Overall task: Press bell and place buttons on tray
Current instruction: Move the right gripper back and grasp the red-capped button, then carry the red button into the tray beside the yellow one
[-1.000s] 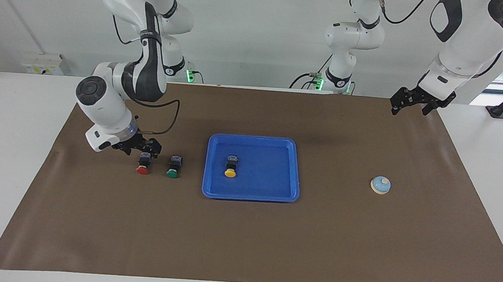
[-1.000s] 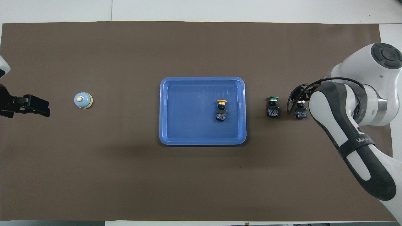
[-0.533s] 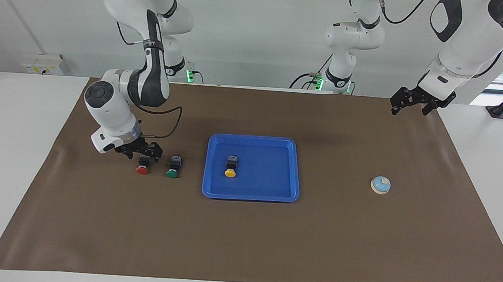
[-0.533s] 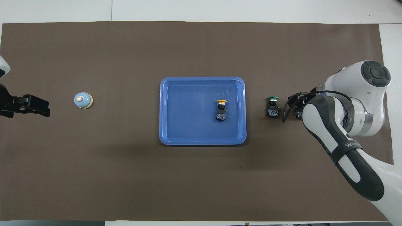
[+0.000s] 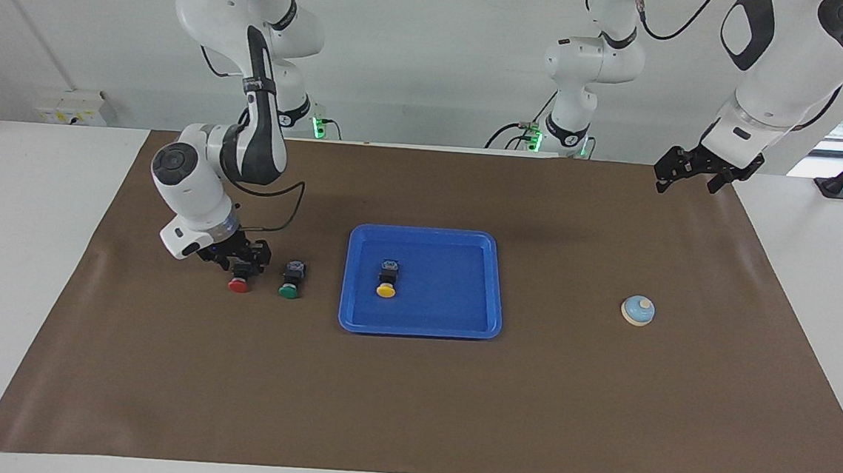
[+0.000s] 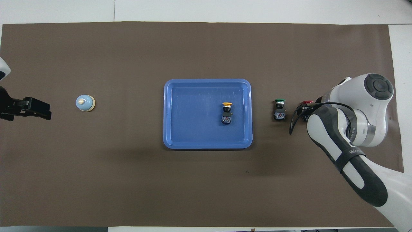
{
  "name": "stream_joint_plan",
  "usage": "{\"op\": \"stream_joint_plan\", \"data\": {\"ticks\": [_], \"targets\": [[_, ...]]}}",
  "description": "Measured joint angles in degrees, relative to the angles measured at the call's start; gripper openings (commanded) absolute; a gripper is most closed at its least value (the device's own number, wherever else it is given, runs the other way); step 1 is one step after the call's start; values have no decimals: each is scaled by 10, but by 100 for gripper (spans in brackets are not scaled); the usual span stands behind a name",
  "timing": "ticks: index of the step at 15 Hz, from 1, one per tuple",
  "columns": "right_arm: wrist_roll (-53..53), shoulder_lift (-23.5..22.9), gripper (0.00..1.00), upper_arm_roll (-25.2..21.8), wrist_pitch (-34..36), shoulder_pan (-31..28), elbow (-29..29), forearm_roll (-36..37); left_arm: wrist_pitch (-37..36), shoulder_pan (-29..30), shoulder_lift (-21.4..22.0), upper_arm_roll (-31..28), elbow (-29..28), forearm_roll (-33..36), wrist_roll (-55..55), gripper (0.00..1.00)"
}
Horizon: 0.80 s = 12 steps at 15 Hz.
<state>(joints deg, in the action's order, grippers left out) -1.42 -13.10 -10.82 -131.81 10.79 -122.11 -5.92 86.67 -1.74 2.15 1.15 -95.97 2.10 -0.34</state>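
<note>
The blue tray [image 5: 455, 287] [image 6: 193, 112] lies mid-table with the yellow button [image 5: 387, 284] [image 6: 227, 112] on its side in it. Toward the right arm's end, the green button [image 5: 290, 281] [image 6: 279, 109] and the red button [image 5: 238, 284] [image 6: 306, 102] lie side by side on the mat. My right gripper [image 5: 242, 261] [image 6: 305, 112] is down at the red button's black body, which it mostly hides; only the red cap shows. The bell [image 5: 638, 310] [image 6: 85, 103] stands toward the left arm's end. My left gripper [image 5: 689, 182] [image 6: 38, 109] waits open, raised over the mat's edge beside the bell.
A brown mat [image 5: 410, 399] covers the table, with white tabletop [image 5: 21, 238] at both ends. The green button lies between the red button and the tray. The right arm's forearm [image 6: 354, 161] hangs over the mat's corner nearest the robots.
The right arm has swung its wrist more upright and brought its gripper down onto the red button's body. The red cap now shows from overhead. The left arm has not moved.
</note>
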Motion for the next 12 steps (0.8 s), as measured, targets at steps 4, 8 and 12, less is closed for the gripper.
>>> {"op": "stream_joint_plan", "data": {"ticks": [4, 8, 12], "targets": [[0, 4, 0, 0, -1, 1, 2, 0, 0, 0, 0, 0, 0, 0, 0, 100], [6, 14, 0, 10, 79, 10, 66, -1, 0, 0, 0, 0, 0, 0, 0, 100], [151, 10, 0, 15, 169, 97, 175, -6, 0, 0, 0, 0, 0, 0, 0, 100]]}}
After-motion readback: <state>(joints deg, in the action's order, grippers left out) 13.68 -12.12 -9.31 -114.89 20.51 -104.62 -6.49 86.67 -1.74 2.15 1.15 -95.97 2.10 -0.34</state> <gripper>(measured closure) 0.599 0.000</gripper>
